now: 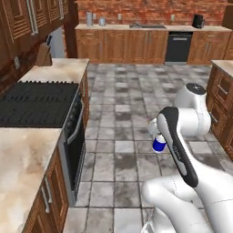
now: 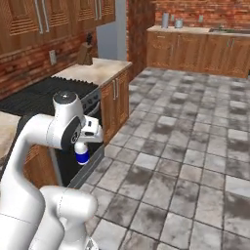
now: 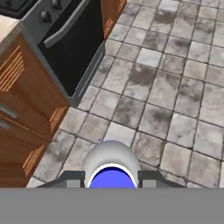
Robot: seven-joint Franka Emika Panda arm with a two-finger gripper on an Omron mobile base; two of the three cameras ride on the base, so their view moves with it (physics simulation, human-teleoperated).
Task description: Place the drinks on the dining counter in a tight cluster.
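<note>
arm: white, folded back on itself, elbow high, forearm angled down over the floor | wrist: bent, hand pointing downward | pincer (image 2: 82, 146): fingers (image 3: 72, 178) closed on either side of the small white-and-blue bottle (image 1: 159, 142), carried upright in the air below the hand

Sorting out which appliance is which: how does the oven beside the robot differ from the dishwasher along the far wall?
The oven sits under a black stovetop; the dishwasher sits under a beige counter. The oven has a grey frame around its dark door; the dishwasher front is dark all over. The oven is close to the arm; the dishwasher stands across the tiled floor. Both are set between wooden cabinets.
</note>
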